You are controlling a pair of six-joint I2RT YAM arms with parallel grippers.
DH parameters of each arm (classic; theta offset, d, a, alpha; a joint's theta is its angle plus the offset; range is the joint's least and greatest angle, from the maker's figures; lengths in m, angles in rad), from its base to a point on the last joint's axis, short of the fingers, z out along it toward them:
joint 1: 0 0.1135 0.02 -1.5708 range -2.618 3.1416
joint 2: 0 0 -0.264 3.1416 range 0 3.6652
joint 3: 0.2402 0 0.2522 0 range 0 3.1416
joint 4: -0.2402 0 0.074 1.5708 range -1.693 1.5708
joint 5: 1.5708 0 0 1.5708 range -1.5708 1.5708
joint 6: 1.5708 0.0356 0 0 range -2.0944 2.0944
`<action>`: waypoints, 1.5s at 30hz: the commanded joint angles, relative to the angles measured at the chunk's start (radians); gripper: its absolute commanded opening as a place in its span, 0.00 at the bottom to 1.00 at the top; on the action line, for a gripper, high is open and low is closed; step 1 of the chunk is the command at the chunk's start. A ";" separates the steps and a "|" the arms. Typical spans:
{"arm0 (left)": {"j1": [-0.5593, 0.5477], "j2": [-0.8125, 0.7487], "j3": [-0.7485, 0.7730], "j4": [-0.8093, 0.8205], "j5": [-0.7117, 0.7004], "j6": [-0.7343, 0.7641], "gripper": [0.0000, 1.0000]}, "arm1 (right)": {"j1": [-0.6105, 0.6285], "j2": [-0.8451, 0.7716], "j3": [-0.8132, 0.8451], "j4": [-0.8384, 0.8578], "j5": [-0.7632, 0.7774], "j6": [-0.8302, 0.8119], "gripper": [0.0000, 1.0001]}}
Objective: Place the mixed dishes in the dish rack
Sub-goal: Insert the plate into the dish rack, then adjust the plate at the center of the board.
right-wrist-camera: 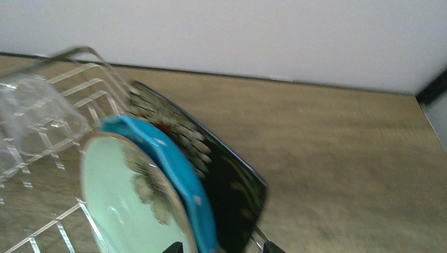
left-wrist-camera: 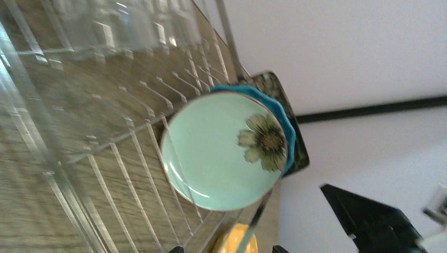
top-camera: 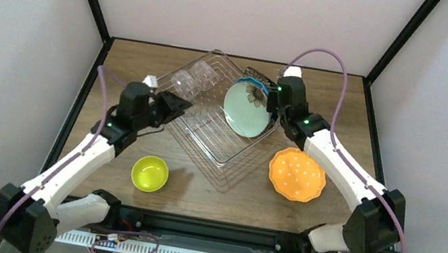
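Observation:
In the dish rack [top-camera: 209, 139] three plates stand on edge at its right side: the round mint flower plate [top-camera: 246, 109] in front, a teal plate [right-wrist-camera: 168, 158] behind it, and the black square floral plate [right-wrist-camera: 226, 184] at the back. Two clear glasses sit in the rack's far left part. My right gripper [top-camera: 276, 99] is open, its tips [right-wrist-camera: 221, 247] straddling the plates' upper edges. My left gripper [top-camera: 178, 105] hangs open and empty over the rack's left rim. On the table lie the orange dotted plate [top-camera: 296, 174] and the yellow-green bowl [top-camera: 149, 173].
Black frame posts and white walls close in the wooden table on three sides. The orange plate lies beside the right forearm. The bowl sits near the front edge beside the left arm. The right arm's black end [left-wrist-camera: 374, 221] shows beyond the plates in the left wrist view.

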 commanded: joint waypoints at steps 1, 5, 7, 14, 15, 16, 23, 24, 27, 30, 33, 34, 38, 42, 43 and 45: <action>-0.136 0.096 0.142 -0.054 -0.030 0.103 0.96 | -0.079 0.005 0.004 -0.223 0.059 0.254 0.86; -0.268 0.203 0.220 -0.091 -0.064 0.140 0.96 | -0.202 -0.030 -0.046 -0.269 -0.057 0.361 0.86; -0.321 0.248 0.242 -0.096 -0.077 0.150 0.96 | -0.260 -0.054 -0.080 -0.275 -0.108 0.392 0.86; -0.487 0.424 0.336 -0.124 -0.106 0.194 0.97 | -0.384 -0.069 -0.154 -0.315 -0.159 0.438 0.87; -0.511 0.456 0.354 -0.129 -0.110 0.203 0.97 | -0.401 -0.071 -0.164 -0.314 -0.169 0.442 0.87; -0.533 0.484 0.371 -0.136 -0.114 0.211 0.97 | -0.424 -0.075 -0.176 -0.312 -0.178 0.446 0.88; -0.654 0.675 0.486 -0.153 -0.136 0.251 0.98 | -0.533 -0.119 -0.223 -0.302 -0.198 0.471 0.88; -0.660 0.692 0.496 -0.149 -0.137 0.252 0.98 | -0.537 -0.124 -0.226 -0.301 -0.196 0.475 0.88; -0.675 0.764 0.510 -0.100 -0.107 0.231 0.98 | -0.602 -0.127 -0.240 -0.308 -0.195 0.479 0.88; -0.682 0.805 0.516 -0.071 -0.095 0.214 0.99 | -0.641 -0.119 -0.256 -0.319 -0.203 0.494 0.89; -0.699 0.858 0.533 -0.049 -0.091 0.203 0.99 | -0.703 -0.113 -0.289 -0.314 -0.250 0.513 0.90; -0.703 0.867 0.540 -0.045 -0.089 0.201 0.99 | -0.717 -0.112 -0.304 -0.309 -0.263 0.520 0.90; -0.723 0.937 0.577 -0.024 -0.080 0.194 0.99 | -0.761 -0.100 -0.345 -0.290 -0.290 0.537 0.90; -0.728 0.987 0.605 -0.006 -0.082 0.196 0.99 | -0.783 -0.070 -0.350 -0.280 -0.290 0.549 0.90; -0.729 0.998 0.614 -0.004 -0.084 0.199 0.99 | -0.787 -0.057 -0.347 -0.279 -0.292 0.550 0.90; -0.730 1.023 0.630 -0.004 -0.088 0.205 0.99 | -0.792 -0.040 -0.342 -0.275 -0.293 0.553 0.90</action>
